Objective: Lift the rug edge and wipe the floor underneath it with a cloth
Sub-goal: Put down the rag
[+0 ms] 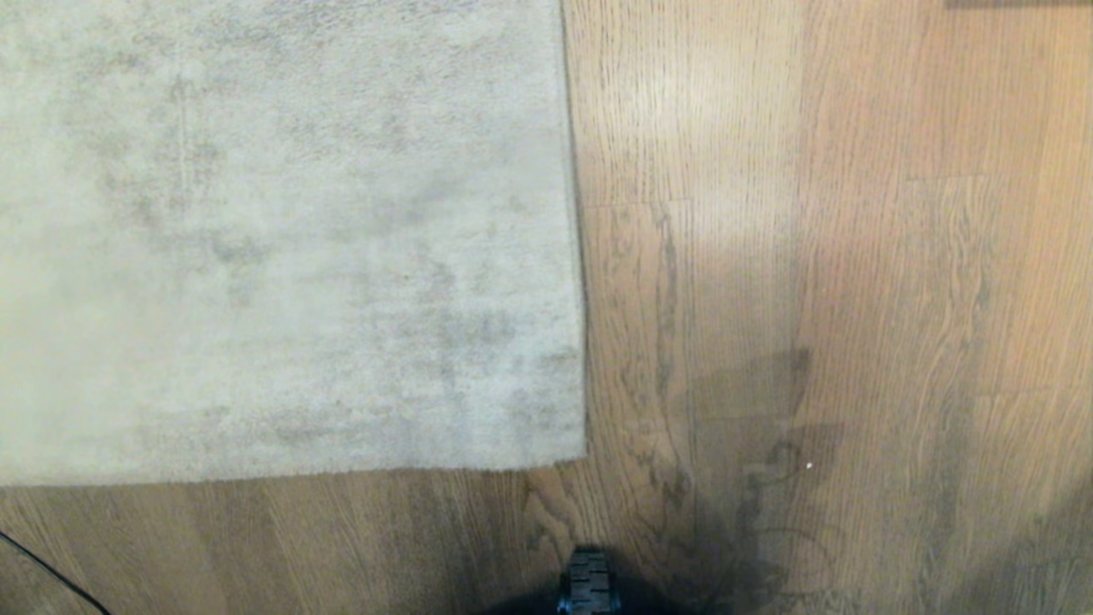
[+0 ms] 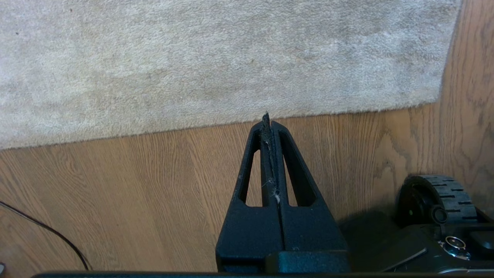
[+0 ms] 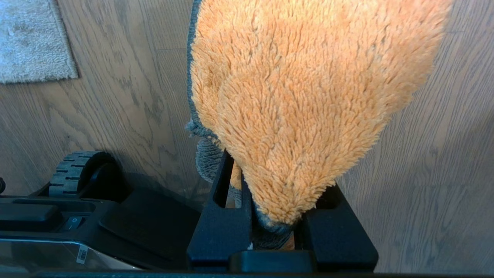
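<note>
Right hand (image 3: 270, 216) is clamped on the orange cloth (image 3: 305, 104), fluffy side up, grey trim showing, hanging above the floor (image 3: 444, 166). Left hand (image 2: 269, 123) is pressed together, empty, above bare planks just short of the rug edge (image 2: 239, 122). Rug lies flat, corner (image 1: 581, 453) near the front wheel (image 1: 587, 585).

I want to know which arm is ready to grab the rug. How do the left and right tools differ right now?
The left tool is shut with nothing between its fingers; the right tool is shut on the orange cloth, which drapes over and hides its tips. The left tool points toward the rug edge, near the rug's corner; the right tool is over bare floor, with the rug corner off to one side. Both are black and hang above the floor.
</note>
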Robot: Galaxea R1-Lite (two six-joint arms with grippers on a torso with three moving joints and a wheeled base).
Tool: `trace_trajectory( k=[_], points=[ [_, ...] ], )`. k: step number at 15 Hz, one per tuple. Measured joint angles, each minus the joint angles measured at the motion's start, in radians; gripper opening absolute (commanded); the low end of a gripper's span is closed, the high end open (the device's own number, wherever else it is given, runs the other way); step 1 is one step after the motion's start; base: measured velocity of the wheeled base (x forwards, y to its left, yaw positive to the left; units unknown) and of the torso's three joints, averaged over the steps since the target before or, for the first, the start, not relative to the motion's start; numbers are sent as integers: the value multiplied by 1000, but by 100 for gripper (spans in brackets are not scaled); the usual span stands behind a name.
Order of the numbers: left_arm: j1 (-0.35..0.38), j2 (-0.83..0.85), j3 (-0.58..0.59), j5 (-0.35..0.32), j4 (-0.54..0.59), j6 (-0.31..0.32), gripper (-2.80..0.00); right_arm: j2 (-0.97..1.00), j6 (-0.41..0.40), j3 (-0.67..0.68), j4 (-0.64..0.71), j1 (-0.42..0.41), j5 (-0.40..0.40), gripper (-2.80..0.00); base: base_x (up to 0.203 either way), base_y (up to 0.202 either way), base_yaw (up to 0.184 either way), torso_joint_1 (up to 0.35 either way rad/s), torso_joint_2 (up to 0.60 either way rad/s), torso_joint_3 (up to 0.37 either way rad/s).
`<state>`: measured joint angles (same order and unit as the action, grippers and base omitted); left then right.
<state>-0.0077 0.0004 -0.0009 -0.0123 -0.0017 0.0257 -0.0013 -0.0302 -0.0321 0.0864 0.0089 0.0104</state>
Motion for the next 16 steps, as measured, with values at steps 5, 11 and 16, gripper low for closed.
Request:
trace_trajectory(
  k=[5, 11, 16],
  points=[
    [0, 0, 0, 0, -1, -1, -280, 0, 0, 0, 0, 0, 0, -280, 0, 0, 0, 0, 0, 0],
    [0, 0, 0, 1, 0, 0, -280, 0, 0, 0, 0, 0, 0, -280, 0, 0, 0, 0, 0, 0],
    [0, 0, 1, 1, 0, 1, -280, 0, 0, 0, 0, 0, 0, -280, 0, 0, 0, 0, 0, 0]
  ],
)
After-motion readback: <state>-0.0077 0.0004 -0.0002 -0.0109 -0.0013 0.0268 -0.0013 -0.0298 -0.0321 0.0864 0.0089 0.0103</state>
